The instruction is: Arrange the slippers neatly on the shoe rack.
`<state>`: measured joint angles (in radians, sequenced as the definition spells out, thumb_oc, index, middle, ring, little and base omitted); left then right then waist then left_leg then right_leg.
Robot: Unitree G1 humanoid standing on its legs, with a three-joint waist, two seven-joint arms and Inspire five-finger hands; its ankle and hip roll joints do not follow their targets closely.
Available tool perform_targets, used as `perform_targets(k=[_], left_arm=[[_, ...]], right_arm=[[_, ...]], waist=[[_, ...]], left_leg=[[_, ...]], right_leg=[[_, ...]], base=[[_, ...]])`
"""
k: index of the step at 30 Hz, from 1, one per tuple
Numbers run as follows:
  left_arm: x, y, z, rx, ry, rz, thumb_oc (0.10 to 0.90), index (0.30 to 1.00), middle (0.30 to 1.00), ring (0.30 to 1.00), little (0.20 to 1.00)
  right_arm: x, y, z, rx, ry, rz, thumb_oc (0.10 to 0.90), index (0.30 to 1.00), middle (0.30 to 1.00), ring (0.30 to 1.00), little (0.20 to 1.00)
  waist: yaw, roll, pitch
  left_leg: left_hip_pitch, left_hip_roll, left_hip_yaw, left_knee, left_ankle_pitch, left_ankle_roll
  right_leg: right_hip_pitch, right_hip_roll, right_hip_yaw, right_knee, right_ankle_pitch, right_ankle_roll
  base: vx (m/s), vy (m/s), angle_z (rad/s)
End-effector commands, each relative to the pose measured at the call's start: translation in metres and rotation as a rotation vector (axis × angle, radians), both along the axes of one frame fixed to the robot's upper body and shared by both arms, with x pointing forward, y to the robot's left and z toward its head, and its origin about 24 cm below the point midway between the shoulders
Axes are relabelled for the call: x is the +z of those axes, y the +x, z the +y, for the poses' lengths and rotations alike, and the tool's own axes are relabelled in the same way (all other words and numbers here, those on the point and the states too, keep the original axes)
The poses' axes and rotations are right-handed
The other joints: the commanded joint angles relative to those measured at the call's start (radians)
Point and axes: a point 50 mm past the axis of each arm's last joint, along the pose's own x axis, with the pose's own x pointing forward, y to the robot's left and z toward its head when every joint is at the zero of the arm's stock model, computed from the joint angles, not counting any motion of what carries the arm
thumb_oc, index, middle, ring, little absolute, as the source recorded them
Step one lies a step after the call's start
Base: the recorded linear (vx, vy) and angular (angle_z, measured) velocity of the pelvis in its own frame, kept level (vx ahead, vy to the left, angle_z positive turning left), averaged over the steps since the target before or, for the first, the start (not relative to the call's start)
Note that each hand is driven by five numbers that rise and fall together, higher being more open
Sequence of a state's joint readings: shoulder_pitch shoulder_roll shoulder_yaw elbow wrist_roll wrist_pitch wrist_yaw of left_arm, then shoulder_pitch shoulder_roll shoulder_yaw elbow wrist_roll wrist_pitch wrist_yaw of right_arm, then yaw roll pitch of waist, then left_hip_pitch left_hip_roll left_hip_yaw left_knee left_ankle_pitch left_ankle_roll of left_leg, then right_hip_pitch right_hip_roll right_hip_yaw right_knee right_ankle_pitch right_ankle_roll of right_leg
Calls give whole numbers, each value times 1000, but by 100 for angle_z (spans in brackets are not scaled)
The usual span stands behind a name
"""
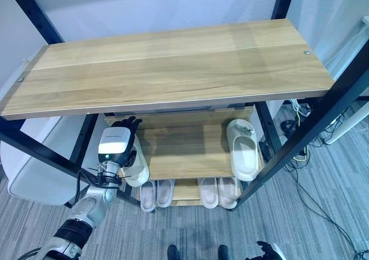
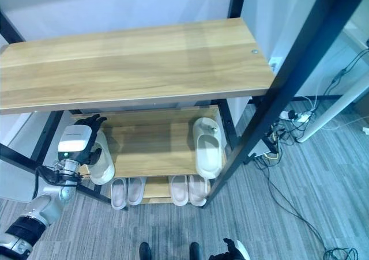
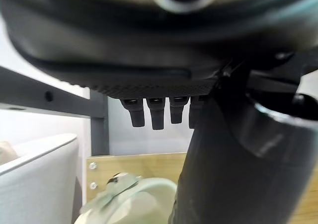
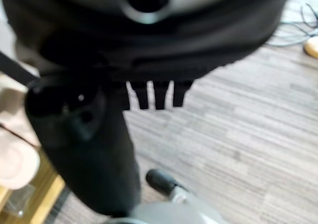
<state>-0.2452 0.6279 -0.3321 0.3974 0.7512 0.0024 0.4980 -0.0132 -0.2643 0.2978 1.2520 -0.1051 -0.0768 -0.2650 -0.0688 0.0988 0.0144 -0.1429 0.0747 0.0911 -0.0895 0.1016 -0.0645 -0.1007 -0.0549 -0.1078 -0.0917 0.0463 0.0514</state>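
2 pale slippers sit on the middle shelf (image 1: 184, 147) of the shoe rack (image 1: 167, 67), and I read them as follows: the right slipper (image 1: 243, 149) lies flat near the shelf's right end, toe toward the back wall, heel at the front edge; the left slipper (image 1: 137, 165) is at the shelf's left front corner, partly overhanging the edge, with my left hand (image 1: 118, 142) directly over it. From the head views I can see that hand's dark fingers pointing toward the back of the shelf above the slipper, and the left wrist view shows the fingertips (image 3: 155, 115) in a straight, close row with the pale green-white slipper (image 3: 131, 201) below the palm and the thumb (image 3: 223, 174) running down beside it (whether the thumb actually presses the slipper I cannot tell). On the bottom shelf (image 1: 185, 192), 2 more pairs stand side by side: the left pair (image 1: 156, 193) and the right pair (image 1: 218, 191), heels outward. My right hand (image 1: 266, 251) shows low at the bottom edge, over the grey carpet (image 1: 323, 214); its wrist view shows short straight fingertips (image 4: 149, 96) in a row, holding nothing.
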Motion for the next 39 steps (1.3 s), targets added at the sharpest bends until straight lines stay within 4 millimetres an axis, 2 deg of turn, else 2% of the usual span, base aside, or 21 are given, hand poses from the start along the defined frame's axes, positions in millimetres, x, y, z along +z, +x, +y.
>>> perform_targets(k=[1, 14, 15, 21, 23, 25, 26, 28, 29, 30, 33, 39], left_arm=[[59, 27, 24, 103, 85, -267, 800, 900, 900, 900, 900], [46, 43, 25, 148, 118, -195, 800, 900, 900, 900, 900], [48, 47, 24, 152, 119, -186, 400, 300, 300, 300, 300], [47, 49, 21, 151, 109, -178, 400, 300, 300, 300, 300], [56, 51, 14, 113, 108, -212, 400, 300, 300, 300, 300], [68, 52, 0, 41, 104, -261, 400, 300, 300, 300, 300], [77, 53, -15, -23, 84, -303, 400, 300, 300, 300, 300], [79, 53, -21, -47, 77, -316, 400, 300, 300, 300, 300], [87, 53, -35, -103, 50, -362, 400, 300, 300, 300, 300], [87, 53, -35, -103, 50, -362, 400, 300, 300, 300, 300], [86, 54, -58, -187, 40, -372, 400, 300, 300, 300, 300], [88, 61, -79, -252, 49, -382, 400, 300, 300, 300, 300]], right_arm=[[-6, -18, 7, 26, 14, 52, 800, 900, 900, 900, 900], [-6, -19, 7, 49, 23, 57, 800, 900, 900, 900, 900], [-5, -18, 5, 53, 18, 56, 800, 900, 900, 900, 900], [-5, -19, 5, 40, 24, 56, 800, 900, 900, 900, 900], [-6, -19, 6, 36, 28, 55, 800, 900, 900, 900, 900], [-7, -22, 8, 41, 30, 66, 800, 900, 900, 900, 900], [-7, -22, 10, 41, 34, 70, 800, 900, 900, 900, 900], [-7, -22, 10, 42, 33, 69, 800, 900, 900, 900, 900], [-7, -21, 10, 48, 33, 68, 800, 900, 900, 900, 900], [-7, -21, 10, 47, 33, 68, 800, 900, 900, 900, 900], [-6, -17, 9, 56, 27, 60, 800, 900, 900, 900, 900], [-3, -9, 5, 49, 14, 36, 800, 900, 900, 900, 900]], waist=[[6, -32, -25], [-11, -40, -27], [-16, -41, -26], [-19, -45, -28], [-19, -48, -26], [-21, -48, -23], [-23, -49, -23], [-24, -49, -23], [-27, -49, -21], [-26, -49, -21], [-35, -49, -19], [-46, -45, -12]], left_leg=[[28, -40, -16, 2, -103, -2], [14, -34, -9, 2, -99, -3], [13, -33, -8, 2, -98, -3], [14, -31, -4, 2, -99, -3], [14, -31, -5, 2, -99, -4], [11, -31, -5, 2, -100, -4], [11, -31, -4, 2, -101, -3], [10, -31, -3, 2, -101, -3], [10, -31, -2, 2, -102, -3], [10, -31, -2, 2, -102, -3], [12, -28, 3, 2, -103, -3], [9, -25, 12, 2, -102, -3]], right_leg=[[-52, -68, 13, 4, -18, 103], [-69, -63, 19, 4, -11, 104], [-72, -62, 20, 4, -10, 104], [-72, -61, 23, 4, -11, 104], [-72, -61, 24, 4, -12, 104], [-75, -61, 23, 4, -12, 104], [-76, -61, 25, 4, -12, 103], [-76, -61, 25, 4, -13, 103], [-76, -60, 26, 4, -14, 102], [-76, -60, 27, 4, -14, 102], [-78, -59, 31, 4, -14, 102], [-87, -58, 42, 4, -9, 103]], base=[[12, -7, -3], [3, -1, -1], [0, 0, 0], [5, -1, 0], [0, 0, 0], [0, 0, 0], [0, 0, 0], [0, 0, 0], [0, 0, 0], [0, 0, 0], [16, -21, -5], [10, -14, -7]])
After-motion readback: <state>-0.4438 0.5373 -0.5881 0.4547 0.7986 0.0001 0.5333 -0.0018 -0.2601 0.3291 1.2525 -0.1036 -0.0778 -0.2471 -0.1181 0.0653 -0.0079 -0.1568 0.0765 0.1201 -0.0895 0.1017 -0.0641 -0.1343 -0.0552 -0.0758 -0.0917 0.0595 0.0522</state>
